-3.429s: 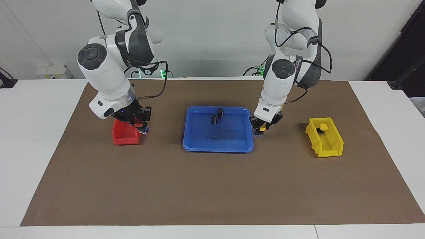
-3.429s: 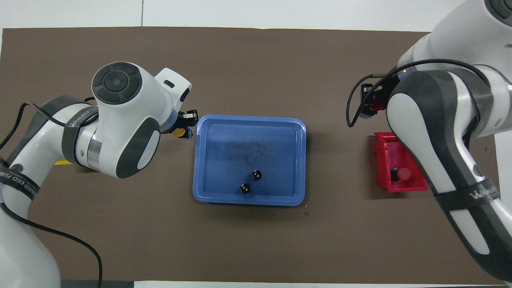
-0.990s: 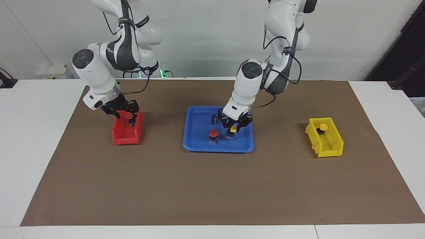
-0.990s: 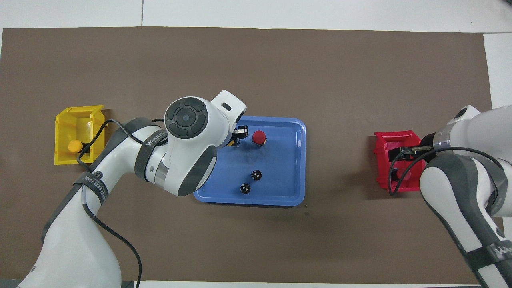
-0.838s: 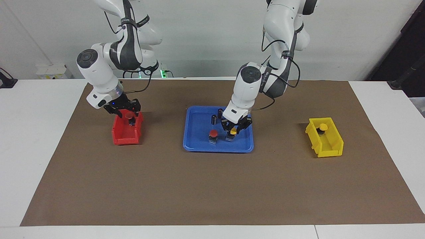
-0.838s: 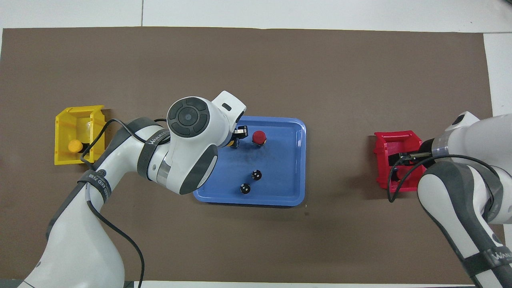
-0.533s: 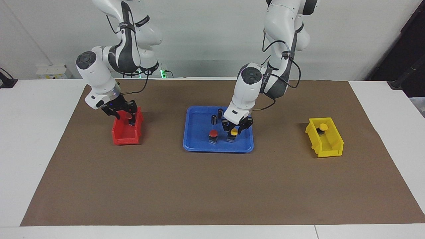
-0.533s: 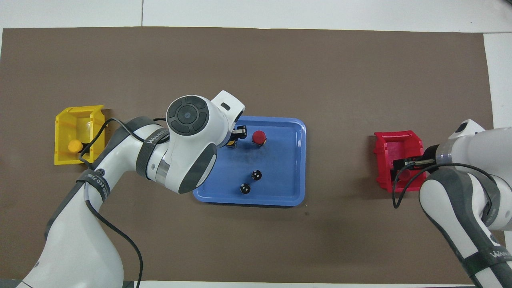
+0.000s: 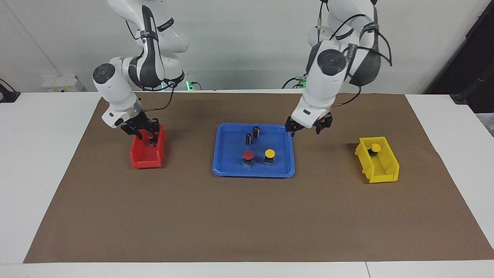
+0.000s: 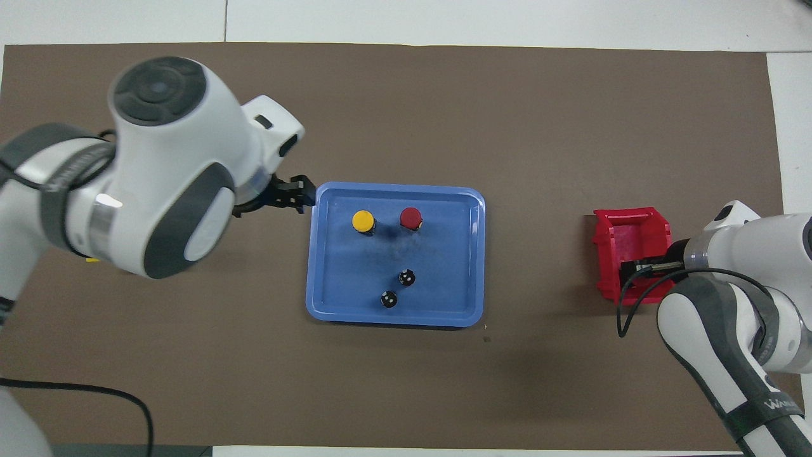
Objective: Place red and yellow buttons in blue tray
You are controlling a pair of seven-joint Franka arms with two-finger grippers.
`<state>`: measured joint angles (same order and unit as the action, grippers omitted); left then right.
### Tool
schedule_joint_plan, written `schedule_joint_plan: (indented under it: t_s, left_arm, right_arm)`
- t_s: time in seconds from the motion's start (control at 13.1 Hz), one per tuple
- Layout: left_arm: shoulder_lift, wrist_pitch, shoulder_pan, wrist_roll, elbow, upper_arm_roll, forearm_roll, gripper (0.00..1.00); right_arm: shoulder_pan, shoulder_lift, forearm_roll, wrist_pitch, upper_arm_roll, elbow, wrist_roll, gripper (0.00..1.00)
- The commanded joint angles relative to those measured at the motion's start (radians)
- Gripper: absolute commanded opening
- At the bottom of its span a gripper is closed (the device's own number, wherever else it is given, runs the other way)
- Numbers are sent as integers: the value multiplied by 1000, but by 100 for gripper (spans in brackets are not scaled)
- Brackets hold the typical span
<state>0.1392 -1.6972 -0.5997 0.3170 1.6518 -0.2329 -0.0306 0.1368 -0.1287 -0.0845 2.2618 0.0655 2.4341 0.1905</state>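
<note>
The blue tray (image 9: 231,168) (image 10: 472,254) sits at the middle of both frames on the brown mat (image 9: 247,224) covering the bench (image 9: 38,154). In it a red button (image 9: 248,157) (image 10: 411,219) and a yellow button (image 9: 269,156) (image 10: 363,221) stand upright, side by side and apart, with two dark cylinders (image 9: 252,135) (image 10: 398,287) nearer the robots.

The left gripper (image 9: 308,127) (image 10: 288,194) hangs in the air over the tray's edge toward the left arm's end, jaws spread and empty.

The right gripper (image 9: 141,131) is down at the red bin (image 9: 146,159) (image 10: 618,228), centre-left in the facing view, with a red cap at its open jaws; they do not grip it.

A second yellow button (image 9: 374,148) sits in the yellow bin (image 9: 380,170), centre-right in that view.
</note>
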Motion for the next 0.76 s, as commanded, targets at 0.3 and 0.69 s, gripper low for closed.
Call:
schedule_joint_plan:
  t_s: [0.3,0.69]
  left_arm:
    - [-165,125,366,-543,-7,-36,12,100]
    - [-164,117,388,-582,-12,-37,63,100]
  right_arm:
    - [21,-45,-23,21,8,66,43,59]
    - [20,-20,-18,-78,8,-28,60,33]
